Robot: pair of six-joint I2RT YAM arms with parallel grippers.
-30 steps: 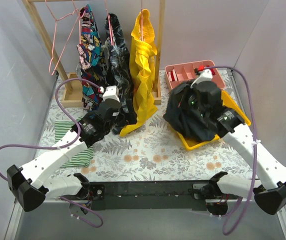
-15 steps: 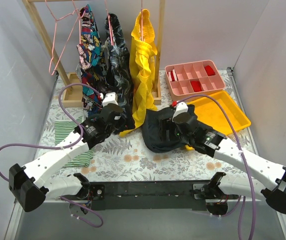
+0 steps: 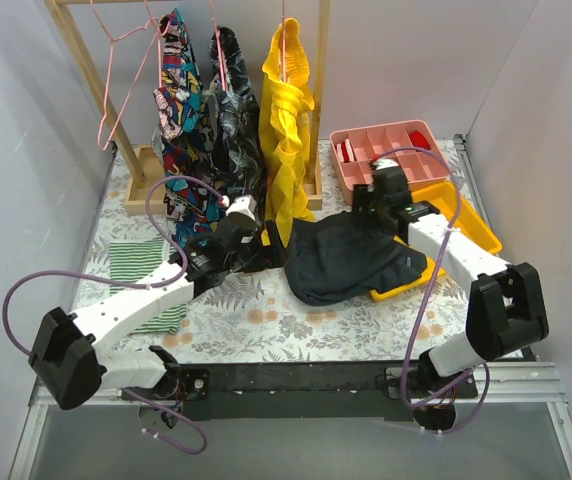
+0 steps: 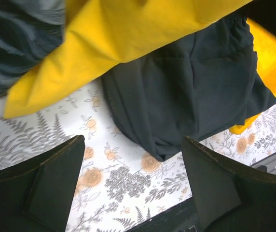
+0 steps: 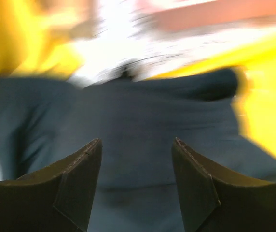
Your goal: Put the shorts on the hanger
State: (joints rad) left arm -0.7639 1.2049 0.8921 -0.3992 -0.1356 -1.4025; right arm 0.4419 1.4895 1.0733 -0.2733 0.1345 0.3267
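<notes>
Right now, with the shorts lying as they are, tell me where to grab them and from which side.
Grip the shorts at the edge draped over the yellow tray's rim, coming down from above with the right gripper, which hangs open over them. There the cloth looks lifted off the table, so a finger can probably slip under; the rest lies on the table.

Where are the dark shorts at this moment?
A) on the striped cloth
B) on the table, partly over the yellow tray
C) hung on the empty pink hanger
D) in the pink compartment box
B: the shorts lie on the floral table, their right side overlapping the yellow tray, while the hanger hangs bare on the rack.
</notes>
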